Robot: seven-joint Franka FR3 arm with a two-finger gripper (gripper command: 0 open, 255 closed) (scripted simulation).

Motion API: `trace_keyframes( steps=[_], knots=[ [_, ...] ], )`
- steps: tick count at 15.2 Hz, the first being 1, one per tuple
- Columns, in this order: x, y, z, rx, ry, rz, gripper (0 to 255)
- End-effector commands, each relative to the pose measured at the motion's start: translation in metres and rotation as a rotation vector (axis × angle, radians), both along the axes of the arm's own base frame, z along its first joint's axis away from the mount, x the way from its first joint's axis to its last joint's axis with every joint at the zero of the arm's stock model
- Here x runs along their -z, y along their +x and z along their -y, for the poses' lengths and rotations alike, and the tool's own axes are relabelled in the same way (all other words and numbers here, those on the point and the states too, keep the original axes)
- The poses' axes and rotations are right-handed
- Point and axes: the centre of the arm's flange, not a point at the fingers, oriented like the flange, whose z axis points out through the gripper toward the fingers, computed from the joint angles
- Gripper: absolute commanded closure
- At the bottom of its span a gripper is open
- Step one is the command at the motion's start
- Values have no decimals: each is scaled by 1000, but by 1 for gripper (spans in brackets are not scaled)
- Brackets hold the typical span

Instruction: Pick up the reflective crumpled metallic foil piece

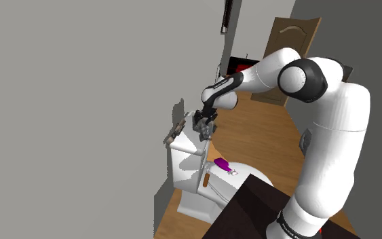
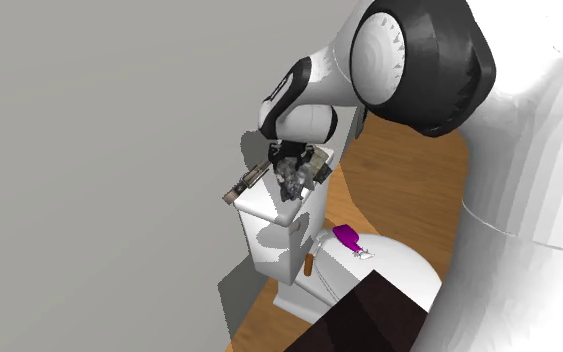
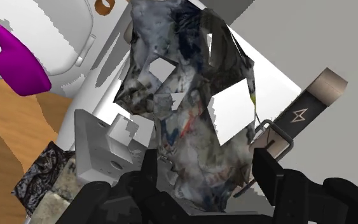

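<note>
Clamped tight on the crumpled foil piece [image 3: 190,146], right between both fingers of the gripper [image 3: 206,168], over the white toilet tank [image 1: 182,146].

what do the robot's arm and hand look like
A thick white arm made of smooth, rounded tube-like segments, with dark grey-black bands at the joints. The hand is all black and blocky, ending in two flat black fingers.
</note>
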Motion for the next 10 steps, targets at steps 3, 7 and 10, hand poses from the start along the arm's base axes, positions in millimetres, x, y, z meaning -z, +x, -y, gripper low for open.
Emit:
trace_keyframes(
  steps=[3, 7, 10],
  knots=[
    [-20, 1, 0, 0, 0, 0, 255],
    [-42, 1, 0, 0, 0, 0, 255],
    [-48, 1, 0, 0, 0, 0, 255]
  ],
)
